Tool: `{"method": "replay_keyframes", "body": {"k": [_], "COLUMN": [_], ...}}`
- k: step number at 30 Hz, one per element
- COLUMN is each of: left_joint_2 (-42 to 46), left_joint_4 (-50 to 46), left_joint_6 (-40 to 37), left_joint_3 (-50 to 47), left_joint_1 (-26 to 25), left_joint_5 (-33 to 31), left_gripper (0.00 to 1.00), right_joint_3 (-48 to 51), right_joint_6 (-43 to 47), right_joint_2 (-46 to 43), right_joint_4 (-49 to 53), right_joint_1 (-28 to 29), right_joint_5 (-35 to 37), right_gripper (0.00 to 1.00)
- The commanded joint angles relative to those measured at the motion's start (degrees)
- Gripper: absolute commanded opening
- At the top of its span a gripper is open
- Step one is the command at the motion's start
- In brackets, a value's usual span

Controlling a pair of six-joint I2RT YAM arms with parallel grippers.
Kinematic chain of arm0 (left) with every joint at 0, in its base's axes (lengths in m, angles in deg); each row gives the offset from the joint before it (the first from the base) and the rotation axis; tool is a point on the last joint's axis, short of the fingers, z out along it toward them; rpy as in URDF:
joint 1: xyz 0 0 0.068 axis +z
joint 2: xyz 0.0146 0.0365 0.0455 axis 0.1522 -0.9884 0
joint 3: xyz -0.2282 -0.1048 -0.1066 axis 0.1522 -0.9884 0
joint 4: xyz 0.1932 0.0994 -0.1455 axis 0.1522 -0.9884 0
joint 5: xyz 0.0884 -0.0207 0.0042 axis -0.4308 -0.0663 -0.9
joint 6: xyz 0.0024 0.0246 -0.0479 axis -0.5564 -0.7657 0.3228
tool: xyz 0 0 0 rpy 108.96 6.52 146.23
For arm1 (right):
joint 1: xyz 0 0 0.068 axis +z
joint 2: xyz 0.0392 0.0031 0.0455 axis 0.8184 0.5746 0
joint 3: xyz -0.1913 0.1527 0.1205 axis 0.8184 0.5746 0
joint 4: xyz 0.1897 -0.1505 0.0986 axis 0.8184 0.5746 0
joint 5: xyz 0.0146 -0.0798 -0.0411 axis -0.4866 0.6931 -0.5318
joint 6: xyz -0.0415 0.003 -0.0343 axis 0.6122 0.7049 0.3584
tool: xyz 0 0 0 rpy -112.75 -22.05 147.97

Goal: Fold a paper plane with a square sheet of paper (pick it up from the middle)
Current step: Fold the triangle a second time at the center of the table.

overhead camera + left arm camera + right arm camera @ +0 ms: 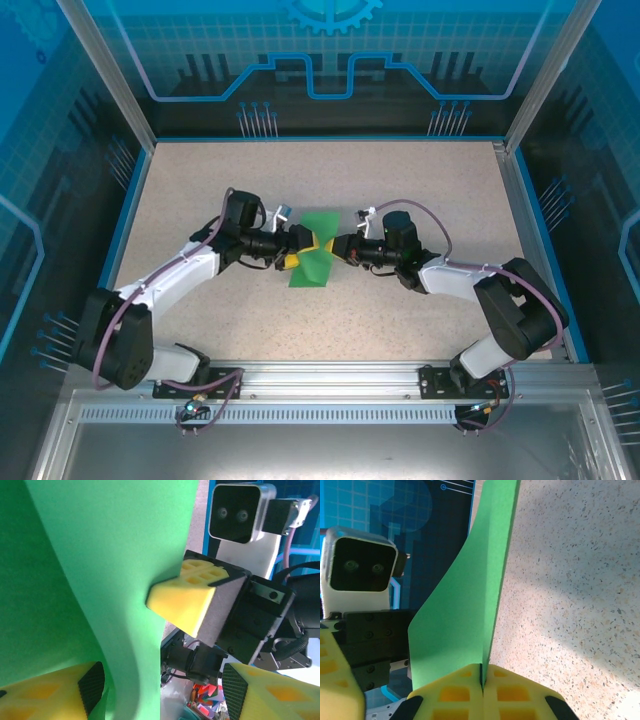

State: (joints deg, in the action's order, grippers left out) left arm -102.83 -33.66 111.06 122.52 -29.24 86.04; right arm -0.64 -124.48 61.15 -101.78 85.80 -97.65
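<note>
the right gripper (482, 676) is clenched on the green sheet of paper (465, 605). its two yellow pads are pressed together, with the paper's edge caught in the seam between them. from the pad tips the sheet stands away on edge, bowing to one side above the speckled table (570, 580).

the left gripper (162, 686) is released and grasps nothing. its jaws are spread wide and the sheet runs through the gap between them, close against one finger (45, 692) and well apart from the other. just ahead of that gap, the right gripper's pads bite the paper's rim. from above, the two grippers meet nose to nose at the middle of the sheet (312, 272).

this looks like a second grip being set at the paper's middle, for a handover or a crease.

- shift the left jaws sideways first, so the sheet sits midway in the gap rather than against one finger.
- place the pinch just beside the right pads, not on them, so the pads don't collide.
- close slowly, so the bowed paper flattens between the pads instead of buckling.
- the right grip should hold firm until the left one has bitten; thin paper can slip or wrinkle if either side drags.
</note>
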Motion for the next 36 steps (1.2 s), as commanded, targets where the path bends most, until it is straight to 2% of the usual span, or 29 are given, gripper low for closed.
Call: {"method": "replay_keyframes", "body": {"k": [1, 13, 19, 29, 36], "left_joint_2": [-1.78, -5.45, -4.45, 0.94, 2.42], "left_joint_4": [-2.91, -13.35, -11.57, -12.13, -13.23], "left_joint_6": [-3.60, -13.91, -11.60, -9.85, -10.00], "left_joint_3": [3.16, 10.10, 8.39, 1.09, -1.15], "left_joint_1": [0.52, 3.15, 3.18, 3.13, 2.74], "left_joint_5": [1.41, 0.85, 3.63, 3.65, 3.87], "left_gripper": [0.67, 0.66, 0.63, 0.46, 0.30], "right_joint_3": [0.07, -0.29, -1.07, -1.31, -0.78], "right_joint_6": [-0.39, -1.21, 0.45, 0.58, 0.56], "right_joint_2": [-0.27, 0.46, 0.63, 0.68, 0.41], "right_joint_4": [-2.33, -2.30, -0.50, -1.11, -1.21], "right_joint_1": [0.59, 0.67, 0.51, -0.74, -1.33], "right_joint_5": [-1.90, -3.17, -0.94, 0.96, 1.22], "right_gripper": [0.02, 0.02, 0.02, 0.02, 0.02]}}
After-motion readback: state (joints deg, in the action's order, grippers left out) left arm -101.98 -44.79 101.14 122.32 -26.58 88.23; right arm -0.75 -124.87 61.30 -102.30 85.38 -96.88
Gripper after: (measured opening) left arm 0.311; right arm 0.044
